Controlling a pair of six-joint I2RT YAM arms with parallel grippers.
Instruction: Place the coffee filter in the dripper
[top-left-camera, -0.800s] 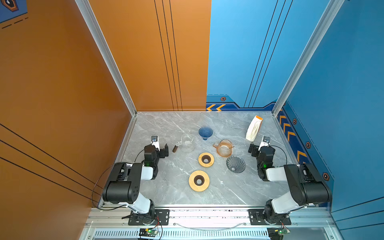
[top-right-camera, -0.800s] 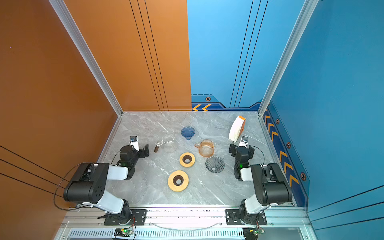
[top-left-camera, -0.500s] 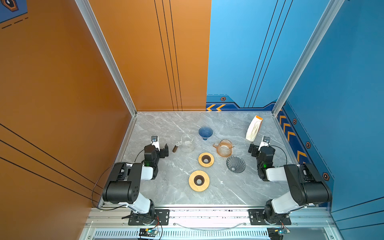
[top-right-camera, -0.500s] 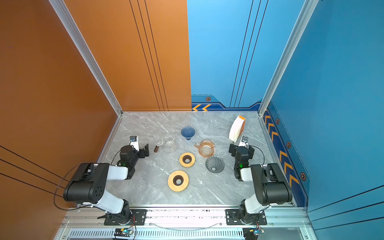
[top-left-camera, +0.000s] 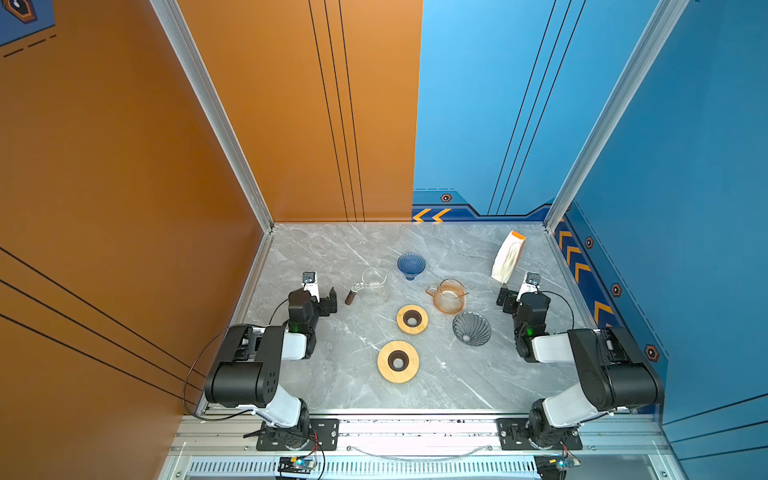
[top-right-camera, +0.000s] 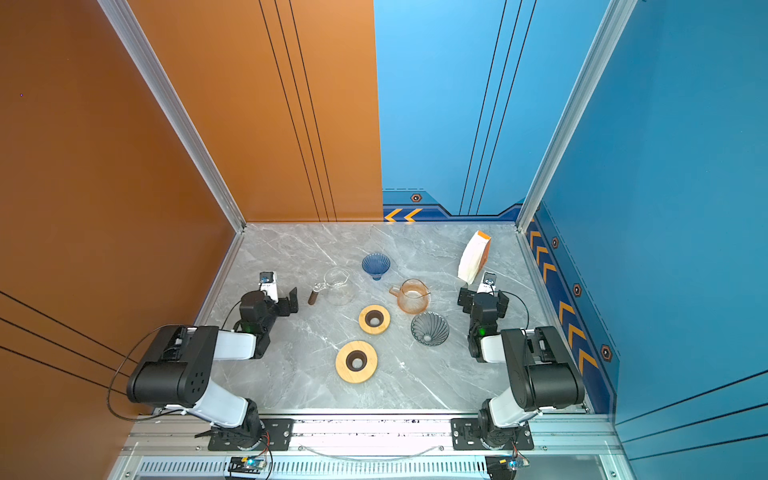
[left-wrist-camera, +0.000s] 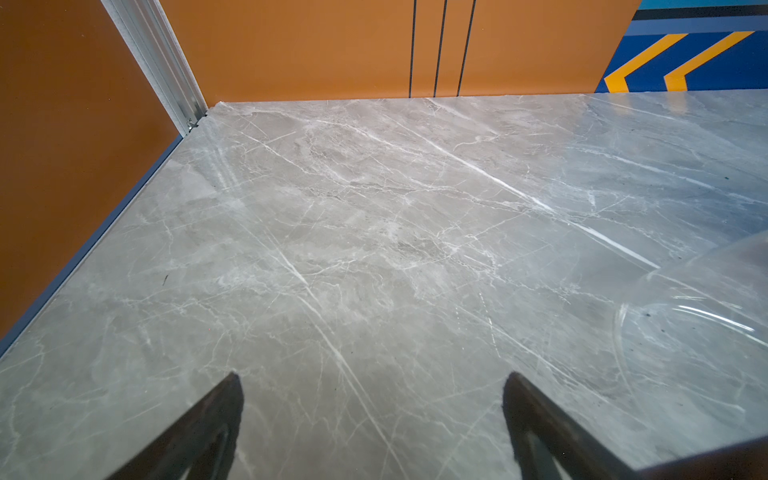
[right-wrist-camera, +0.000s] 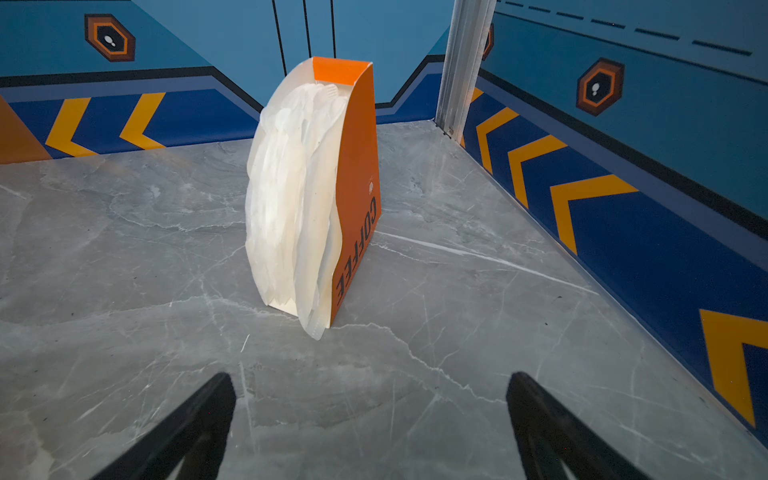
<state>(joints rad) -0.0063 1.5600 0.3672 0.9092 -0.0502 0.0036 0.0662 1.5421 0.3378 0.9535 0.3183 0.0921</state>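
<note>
White coffee filters (top-left-camera: 505, 262) (top-right-camera: 471, 261) (right-wrist-camera: 291, 199) stand stacked in an orange holder (right-wrist-camera: 357, 187) at the back right of the marble table. A blue ribbed dripper (top-left-camera: 411, 266) (top-right-camera: 375, 265) sits at the back middle. A dark grey ribbed dripper (top-left-camera: 471, 329) (top-right-camera: 429, 329) lies toward the right. My right gripper (top-left-camera: 519, 293) (top-right-camera: 482, 297) (right-wrist-camera: 372, 399) is open and empty, low over the table just short of the filters. At the left, my left gripper (top-left-camera: 322, 296) (top-right-camera: 281, 298) (left-wrist-camera: 372, 399) is also open and empty over bare marble.
A clear glass carafe (top-left-camera: 376, 286) (left-wrist-camera: 698, 316) with a brown handle sits just right of my left gripper. An amber glass carafe (top-left-camera: 449, 296) stands mid-table. Two wooden rings (top-left-camera: 412, 319) (top-left-camera: 398, 360) lie in front. Walls enclose the table's back and sides.
</note>
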